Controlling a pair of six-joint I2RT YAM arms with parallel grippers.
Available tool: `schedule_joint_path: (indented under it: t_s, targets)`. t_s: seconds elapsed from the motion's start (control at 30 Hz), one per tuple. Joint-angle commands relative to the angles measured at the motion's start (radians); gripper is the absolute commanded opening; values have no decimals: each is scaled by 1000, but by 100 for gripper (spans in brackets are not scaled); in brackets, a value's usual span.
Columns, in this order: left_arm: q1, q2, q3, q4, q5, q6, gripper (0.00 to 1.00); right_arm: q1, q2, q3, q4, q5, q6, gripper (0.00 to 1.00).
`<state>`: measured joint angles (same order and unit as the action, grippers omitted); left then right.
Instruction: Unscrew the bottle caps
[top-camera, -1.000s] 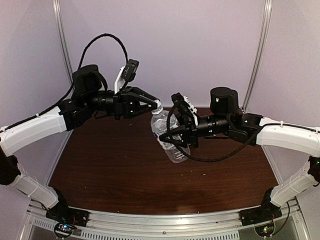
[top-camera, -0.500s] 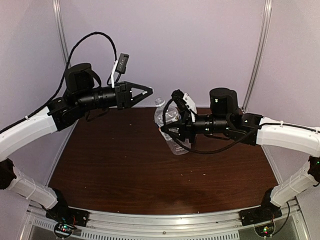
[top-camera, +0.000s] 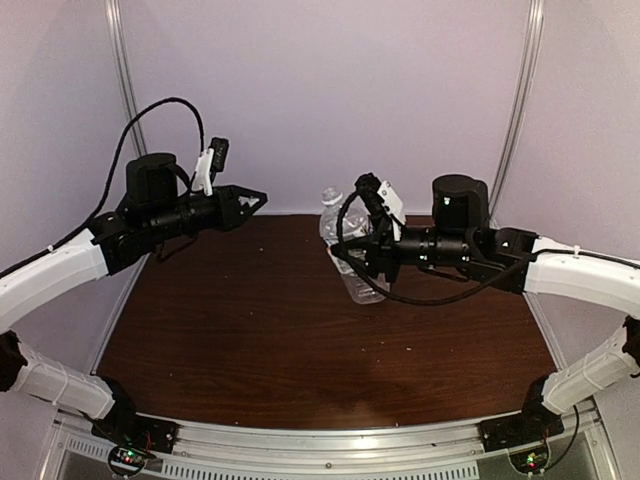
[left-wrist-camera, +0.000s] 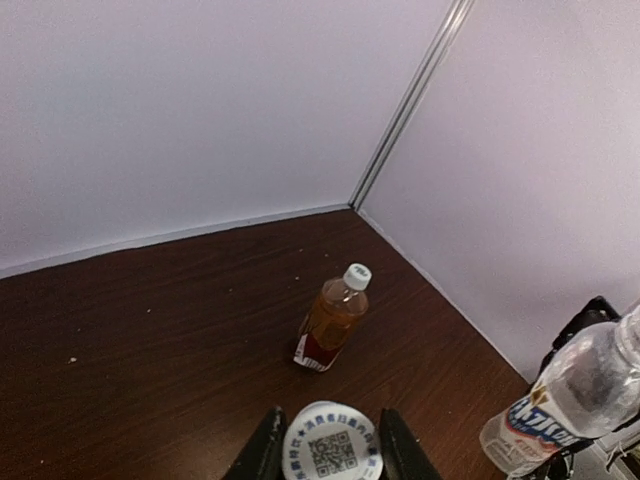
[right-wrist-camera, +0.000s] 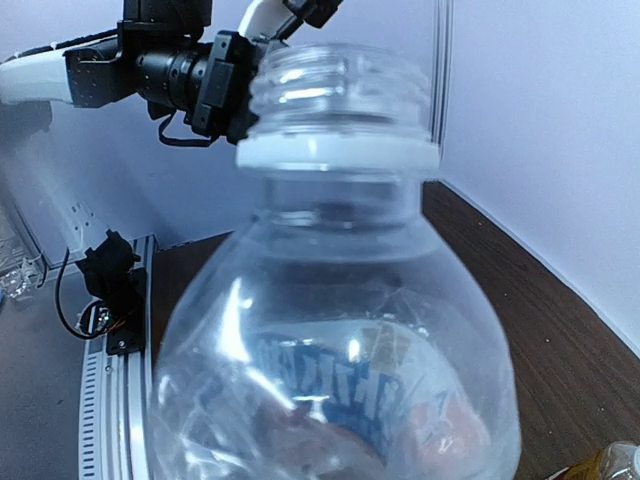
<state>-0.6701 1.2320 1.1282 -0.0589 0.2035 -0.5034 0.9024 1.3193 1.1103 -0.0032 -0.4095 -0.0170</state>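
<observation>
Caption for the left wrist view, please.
Left gripper pinches a white cap; beyond it the amber bottle stands capped on the table, the clear bottle at the right edge.

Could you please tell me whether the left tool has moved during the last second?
Yes. The left tool, gripping the cap, has drawn back leftward, away from the clear bottle and toward the left wall rail.
</observation>
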Motion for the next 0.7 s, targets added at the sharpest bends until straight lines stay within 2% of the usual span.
schedule_joint_path:
  t_s: [0.0, 0.27, 0.37, 0.67]
  targets:
    - [78, -7, -131, 40, -65, -27, 24, -6, -23, -40, 27, 56, 44, 41]
    - [165, 69, -319, 129, -188, -21, 24, -8, -3, -57, 51, 82, 81, 42]
    - [177, 135, -344, 151, -241, -11, 24, -10, 9, -55, 49, 79, 83, 43]
    - [179, 310, -400, 222, -273, -6, 24, -19, 30, -65, 57, 67, 100, 43]
